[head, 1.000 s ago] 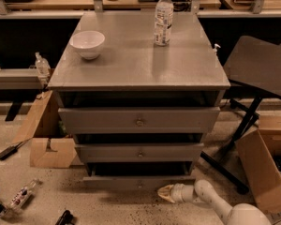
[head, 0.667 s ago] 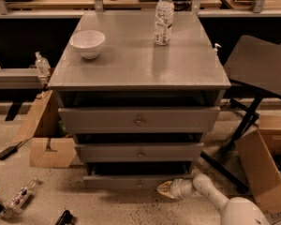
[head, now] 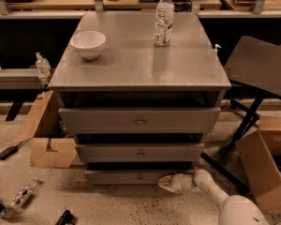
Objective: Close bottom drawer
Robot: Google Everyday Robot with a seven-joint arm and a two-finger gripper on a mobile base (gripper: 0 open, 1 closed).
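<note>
The grey three-drawer cabinet [head: 140, 64] stands in the middle of the camera view. The bottom drawer [head: 126, 176] is its lowest and narrowest front, with a small round knob [head: 140, 177]; its front sits slightly forward of the cabinet. The mid-sized drawer [head: 140, 152] and the widest top drawer with a brass knob [head: 139, 122] are above it. My gripper [head: 165, 183] is at the end of the white arm [head: 210, 191], low near the floor, its tan tip right against the bottom drawer's front, to the right of the knob.
A white bowl [head: 88, 43] and a water bottle [head: 164, 18] stand on the cabinet top. Cardboard boxes sit at left [head: 47, 139] and right [head: 264, 168]. A black folding table [head: 262, 69] is at right. Tools and a small bottle [head: 21, 196] lie on the floor.
The gripper and white arm have shifted slightly forward with the bottom drawer front. The drawer front is now further in.
</note>
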